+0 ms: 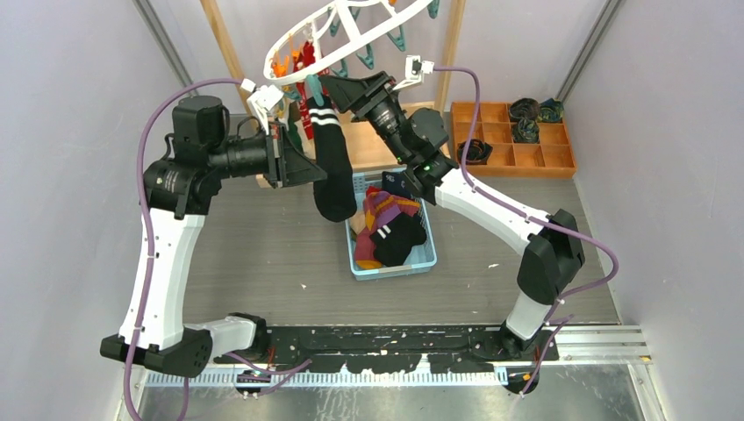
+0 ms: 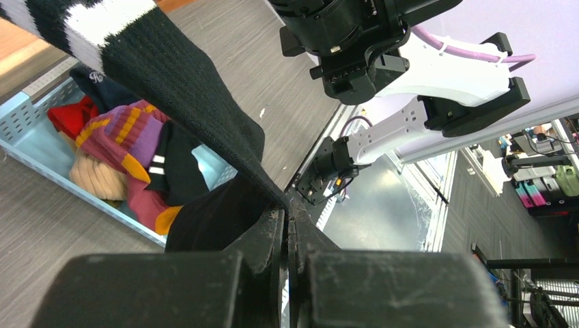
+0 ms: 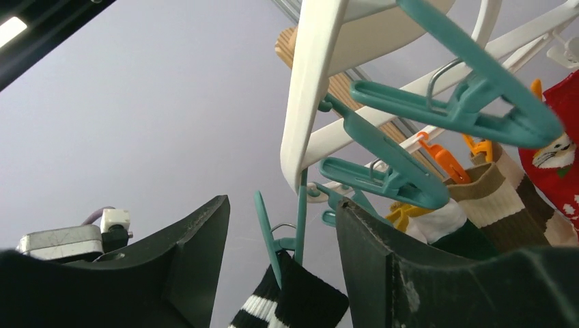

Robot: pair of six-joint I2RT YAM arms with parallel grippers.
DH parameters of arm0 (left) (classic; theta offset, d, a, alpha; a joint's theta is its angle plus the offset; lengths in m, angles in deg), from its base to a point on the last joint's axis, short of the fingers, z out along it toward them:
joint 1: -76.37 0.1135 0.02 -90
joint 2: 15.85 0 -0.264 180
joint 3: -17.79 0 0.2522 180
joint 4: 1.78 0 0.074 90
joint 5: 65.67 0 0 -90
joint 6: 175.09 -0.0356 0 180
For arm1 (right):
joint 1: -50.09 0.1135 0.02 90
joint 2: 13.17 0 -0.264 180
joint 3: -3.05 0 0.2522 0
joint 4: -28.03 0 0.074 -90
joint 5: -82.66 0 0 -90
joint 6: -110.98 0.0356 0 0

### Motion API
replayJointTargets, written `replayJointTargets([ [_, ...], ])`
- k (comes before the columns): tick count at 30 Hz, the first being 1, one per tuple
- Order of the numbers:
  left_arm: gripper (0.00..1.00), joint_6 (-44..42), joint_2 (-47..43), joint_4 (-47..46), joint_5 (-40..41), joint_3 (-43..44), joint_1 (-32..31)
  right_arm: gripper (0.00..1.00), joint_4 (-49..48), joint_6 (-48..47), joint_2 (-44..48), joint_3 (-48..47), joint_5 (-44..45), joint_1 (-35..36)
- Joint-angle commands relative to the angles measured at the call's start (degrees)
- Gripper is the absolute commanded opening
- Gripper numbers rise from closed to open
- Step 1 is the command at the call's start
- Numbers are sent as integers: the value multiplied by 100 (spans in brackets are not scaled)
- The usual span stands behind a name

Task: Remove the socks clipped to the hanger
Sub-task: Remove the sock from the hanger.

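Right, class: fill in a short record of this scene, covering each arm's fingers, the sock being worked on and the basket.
left fingers: shut on the black sock
right fingers: open, either side of the teal clip
black sock: hangs by its striped cuff from that clip on the hanger
basket: holds several loose socks

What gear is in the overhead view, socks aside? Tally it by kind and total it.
Robot arms: 2 (left arm, right arm)
White hanger: 1
Wooden rack: 1
Blue basket: 1
Orange tray: 1
Total: 6
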Motion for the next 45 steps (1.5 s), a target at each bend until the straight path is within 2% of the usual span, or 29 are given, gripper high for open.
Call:
replayJointTargets([
  [1, 0, 6, -183, 76, -189, -19, -39, 64, -39, 34, 85, -366, 217, 23],
  [10, 0, -86, -248, 70, -271, -135, -45, 68, 200, 103, -196, -622, -129, 26],
  [14, 0, -170, -293, 68, -223, -200, -48, 68, 249, 151, -424, -904, -686, 20],
  [21, 0, -238, -316, 122, -220, -156, -48, 60, 455, 175, -617, -1243, -904, 27],
  [28, 0, -296, -322, 190, -185, -139, -48, 36, 337, 167, -588, -1212, -797, 4],
  [34, 0, -434, -396, 230, -114, -381, -48, 6, 359, 218, -525, -1154, -725, -47],
  [36, 0, -531, -424, 254, -80, -474, -48, 2, 370, 242, -494, -1096, -746, -79],
  [37, 0, -579, -434, 274, -66, -505, -48, 5, 370, 254, -468, -1061, -758, -90],
  [38, 0, -619, -439, 290, -54, -512, -48, 13, 406, 248, -430, -1018, -792, -104],
  [39, 0, -666, -439, 313, -44, -511, -48, 27, 424, 253, -384, -970, -849, -122],
  [41, 0, -775, -437, 373, -19, -459, -48, 45, 476, 207, -212, -733, -1023, -155],
  [45, 0, -1075, -477, 500, 42, -362, -48, 68, 550, -99, 327, 22, -1493, -232],
])
